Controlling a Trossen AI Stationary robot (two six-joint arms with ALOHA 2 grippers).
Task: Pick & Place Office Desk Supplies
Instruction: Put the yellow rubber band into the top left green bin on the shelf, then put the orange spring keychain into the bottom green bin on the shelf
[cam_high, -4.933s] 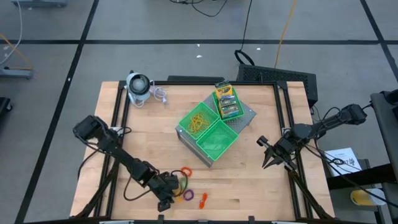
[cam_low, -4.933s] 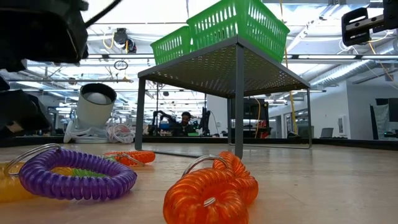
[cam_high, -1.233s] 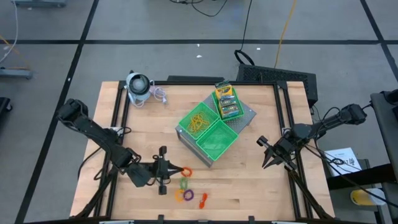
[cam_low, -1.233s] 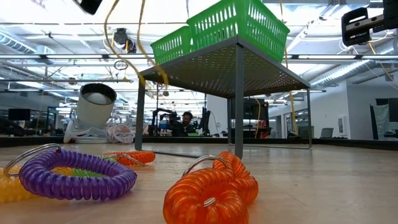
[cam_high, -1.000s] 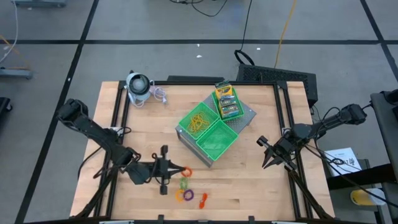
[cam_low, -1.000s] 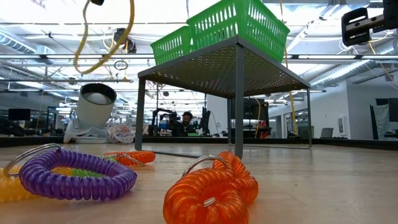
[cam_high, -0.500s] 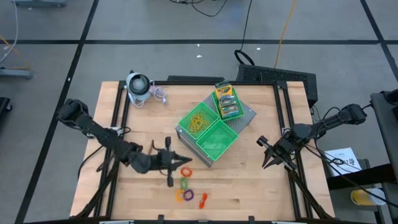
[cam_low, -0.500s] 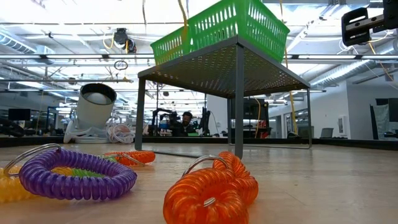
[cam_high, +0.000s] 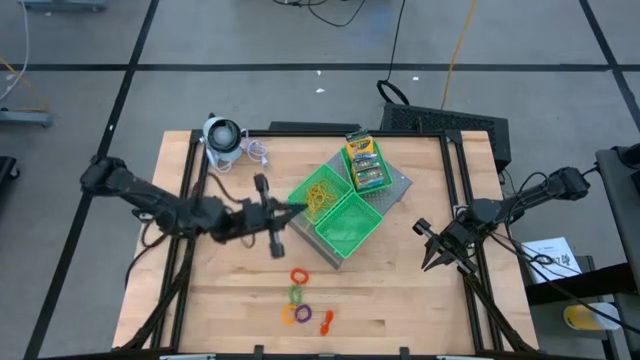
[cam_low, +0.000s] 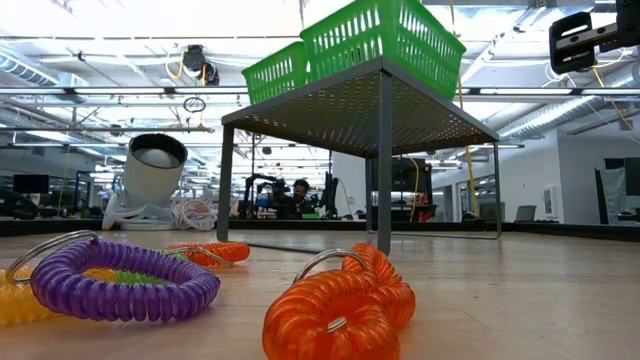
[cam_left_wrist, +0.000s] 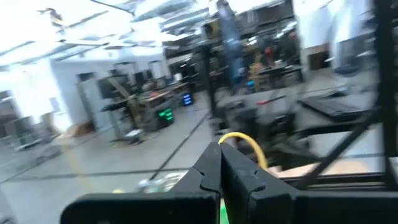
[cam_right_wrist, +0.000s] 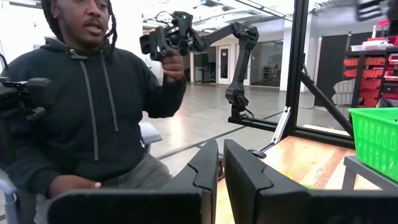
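My left gripper is shut on a thin yellow loop and hovers at the left rim of the green tray that holds tan rubber bands. Card boxes lie in the far tray. Coiled rings rest on the table near the front: orange, green, yellow with purple, and another orange. My right gripper waits shut by the table's right edge, holding nothing. My left gripper pinches the yellow loop between its shut fingertips; a short arc of the loop curves out just past them. The fingers reach roughly level from the table's left. The loop is lifted clear of the table.
The three green trays sit on a grey metal stand; the near one holds nothing. A grey-white round gadget stands at the far left corner. In the low view a purple coil and an orange coil lie close. A person sits beyond the front edge.
My left gripper has risen from beside the rings and swung toward the table's far right, up to the tray with the rubber bands, and is now shut. The yellow loop went with it, swinging upward out of the low view.
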